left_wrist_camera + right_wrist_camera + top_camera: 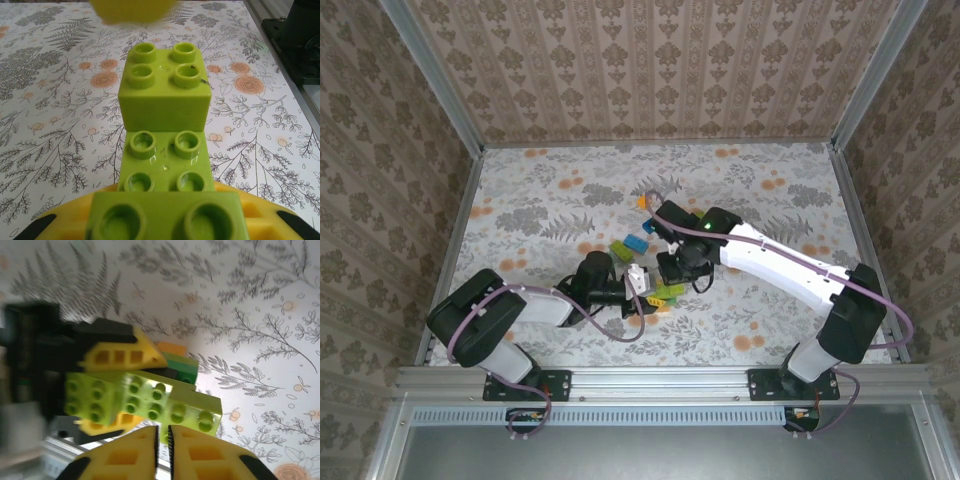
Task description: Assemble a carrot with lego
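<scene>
Two grippers meet at mid-table: the left gripper [642, 292] pinches the lime carrot [663, 293] above the table [540, 215]; the right gripper's [163, 440] fingers sit almost together, just beside it.

The carrot [163, 107] is glossy, smooth lime plastic with studded tops that catch the light. The table [750, 190] wears a matt floral-printed covering. A rail [660, 378] of brushed, ribbed metal runs along its near edge.

Overhead camera looks down; wrist cameras hug the carrot [162, 112].
</scene>
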Robot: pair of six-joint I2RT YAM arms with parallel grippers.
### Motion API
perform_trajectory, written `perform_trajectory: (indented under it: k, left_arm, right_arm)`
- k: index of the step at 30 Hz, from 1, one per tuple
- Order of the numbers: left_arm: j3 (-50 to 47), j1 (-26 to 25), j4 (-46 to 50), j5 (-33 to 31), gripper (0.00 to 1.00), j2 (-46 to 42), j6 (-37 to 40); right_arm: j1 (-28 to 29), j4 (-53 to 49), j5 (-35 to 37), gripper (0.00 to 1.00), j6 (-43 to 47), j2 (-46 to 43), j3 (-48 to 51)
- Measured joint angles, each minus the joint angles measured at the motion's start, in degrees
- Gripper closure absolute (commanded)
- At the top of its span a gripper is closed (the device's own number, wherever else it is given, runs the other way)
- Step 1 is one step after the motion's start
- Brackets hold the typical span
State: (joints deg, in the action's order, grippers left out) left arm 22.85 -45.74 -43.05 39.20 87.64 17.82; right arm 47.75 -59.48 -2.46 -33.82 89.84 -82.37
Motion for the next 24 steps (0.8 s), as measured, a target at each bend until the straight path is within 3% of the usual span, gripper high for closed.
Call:
perform_trajectory:
  k: [3, 6, 12, 19, 24]
  left_arm:
    - [0.02, 0.02, 0.00, -0.02, 0.67, 0.02, -0.02]
    - [0.02, 0.07, 0.09, -0.04, 0.67, -0.07, -0.24]
    - [-0.07, 2.05, 5.42, -3.65, 0.67, -4.28, -4.15]
    - [6.58, 4.63, 25.09, -11.76, 0.67, -15.47, -11.21]
    - [16.87, 12.37, 41.53, -14.64, 0.62, -23.58, -17.20]
  right_arm:
    - [-0.37, -1.18, 2.14, 0.62, 1.99, -1.60, -4.94]
    - [-1.77, -2.14, 4.17, 0.62, 3.69, -5.68, -6.62]
    - [-8.26, -1.57, 4.83, 0.62, 5.62, -17.14, 0.57]
    - [-12.15, 4.81, 0.70, 0.62, 7.72, -20.81, 14.69]
    - [-13.29, 11.89, -3.32, 0.62, 8.70, -20.79, 22.47]
